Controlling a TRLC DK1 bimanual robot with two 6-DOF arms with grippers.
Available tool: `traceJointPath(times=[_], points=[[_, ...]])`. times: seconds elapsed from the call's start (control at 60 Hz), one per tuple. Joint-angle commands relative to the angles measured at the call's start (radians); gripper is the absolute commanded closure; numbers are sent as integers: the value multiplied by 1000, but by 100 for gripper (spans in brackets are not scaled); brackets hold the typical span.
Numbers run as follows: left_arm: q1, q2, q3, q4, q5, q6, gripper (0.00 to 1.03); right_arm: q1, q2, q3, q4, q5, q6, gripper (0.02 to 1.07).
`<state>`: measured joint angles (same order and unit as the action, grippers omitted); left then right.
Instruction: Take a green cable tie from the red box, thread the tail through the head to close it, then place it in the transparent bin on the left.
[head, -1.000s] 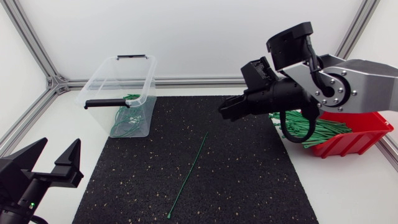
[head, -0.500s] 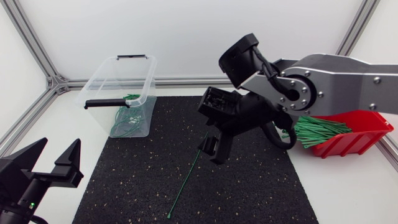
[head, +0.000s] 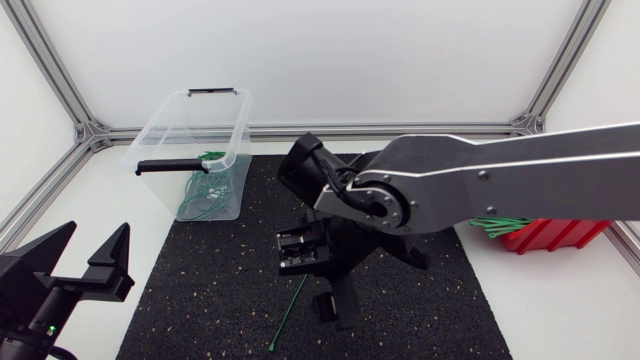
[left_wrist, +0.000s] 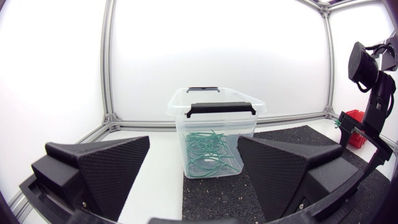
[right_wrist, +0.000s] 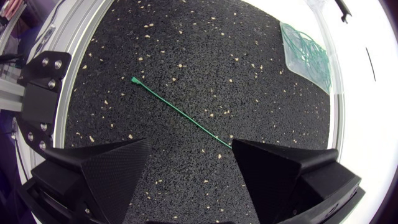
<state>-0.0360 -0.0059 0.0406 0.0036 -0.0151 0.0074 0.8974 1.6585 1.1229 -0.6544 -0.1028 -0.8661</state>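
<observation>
Green cable tie (head: 288, 315) lies straight and unthreaded on the black mat (head: 200, 290), out of both containers, roughly mid-mat. Right arm (head: 480, 190) comes in from the right edge and reaches past the middle, with the right gripper (head: 318, 283) pointed down over the tie's upper stretch, which it hides from the head view. In the right wrist view the right gripper (right_wrist: 189, 146) has its fingers spread wide and nothing clamped; the tie (right_wrist: 180, 112) runs away ahead of it, head end farthest out, tail end reaching the gap just beside one fingertip (right_wrist: 239, 146). Cannot tell if that finger touches it. Left gripper (head: 97, 235) sits at the near left corner beside the mat, fingers likewise apart and holding nothing; its wrist view (left_wrist: 193, 143) looks straight at the transparent bin (left_wrist: 186, 115). Bin (head: 160, 130) stands at the mat's far left corner with a pile of looped ties (head: 205, 195) inside. Red box (head: 555, 235) is at the right edge, mostly hidden by the arm, with a bundle of green ties (head: 500, 222) showing at its rim.
</observation>
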Motion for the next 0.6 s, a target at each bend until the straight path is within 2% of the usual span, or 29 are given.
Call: traceJointPath(times=[0.0, 0.1, 0.25, 0.333, 0.417, 0.467, 0.583], points=[[4, 7, -38, -28, 6, -4, 4, 20, 37, 25, -13, 6, -56, 12], [2, 9, -38, -28, 6, -4, 4, 44, 60, 29, -13, 8, -79, 16], [-1, 9, -38, -28, 6, -4, 4, 83, 104, 38, -13, 11, -93, 17], [-1, 9, -38, -28, 6, -4, 4, 100, 132, 44, -10, 12, -103, 25], [-1, 11, -38, -28, 6, -4, 4, 107, 158, 58, -5, 17, -111, 25], [-1, 11, -38, -28, 6, -4, 4, 115, 172, 64, -2, 17, -116, 33], [-2, 11, -38, -28, 6, -4, 4, 124, 193, 75, 12, 17, -123, 44]])
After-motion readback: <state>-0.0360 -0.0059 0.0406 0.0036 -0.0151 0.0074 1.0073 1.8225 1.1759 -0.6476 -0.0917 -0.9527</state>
